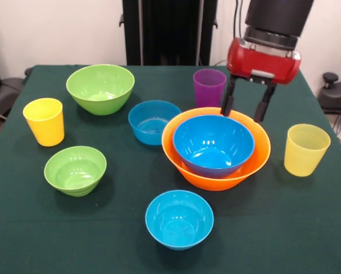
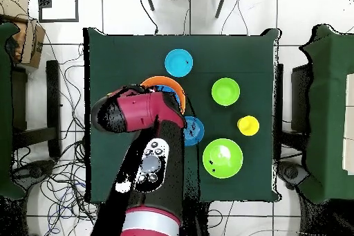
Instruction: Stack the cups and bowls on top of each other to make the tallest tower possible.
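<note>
Nearest us sits a small blue bowl (image 1: pixel 179 220). From the left we see the opaque yellow cup (image 1: pixel 44 121), two green bowls (image 1: pixel 75 170) (image 1: pixel 100 88), another small blue bowl (image 1: pixel 153 121), then the large blue bowl (image 1: pixel 213 144) nested in the orange bowl (image 1: pixel 216 171). Over its near right side hangs the gripper (image 1: pixel 244 108), fingers parted and empty, the purple cup (image 1: pixel 209 87) behind, the ribbed pale yellow cup (image 1: pixel 305 149) rightmost.

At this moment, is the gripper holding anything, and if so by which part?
Nothing is held. The gripper is open and empty, its fingers hanging above the near right side of the orange bowl, which has the large blue bowl nested inside it.
</note>
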Robot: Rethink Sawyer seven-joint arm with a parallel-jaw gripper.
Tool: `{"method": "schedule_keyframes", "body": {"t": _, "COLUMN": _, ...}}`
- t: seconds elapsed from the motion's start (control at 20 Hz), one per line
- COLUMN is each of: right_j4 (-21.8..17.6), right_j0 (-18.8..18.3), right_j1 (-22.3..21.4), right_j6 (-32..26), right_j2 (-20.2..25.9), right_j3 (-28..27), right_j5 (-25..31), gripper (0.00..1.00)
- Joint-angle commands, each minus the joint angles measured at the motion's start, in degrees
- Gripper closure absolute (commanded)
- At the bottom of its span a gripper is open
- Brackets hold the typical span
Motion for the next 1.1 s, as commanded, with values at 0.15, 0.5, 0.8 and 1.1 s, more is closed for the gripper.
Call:
{"method": "schedule_keyframes", "body": {"t": 0.15, "right_j4": 0.8, "right_j0": -7.5, "right_j1": -6.9, "right_j6": -3.6, "right_j2": 10.5, "right_j3": 1.9, "right_j5": 5.8, "gripper": 0.00}}
{"method": "schedule_keyframes", "body": {"t": 0.5, "right_j4": 1.0, "right_j0": -12.5, "right_j1": -9.5, "right_j6": -6.4, "right_j2": 15.1, "right_j3": 2.3, "right_j5": 10.4, "gripper": 0.00}}
{"method": "schedule_keyframes", "body": {"t": 0.8, "right_j4": -4.3, "right_j0": -16.7, "right_j1": -8.1, "right_j6": -7.4, "right_j2": 17.7, "right_j3": 7.9, "right_j5": 2.0, "gripper": 0.00}}
{"method": "schedule_keyframes", "body": {"t": 1.1, "right_j4": -8.5, "right_j0": -19.0, "right_j1": -7.1, "right_j6": -6.3, "right_j2": 19.0, "right_j3": 11.0, "right_j5": -3.5, "gripper": 0.00}}
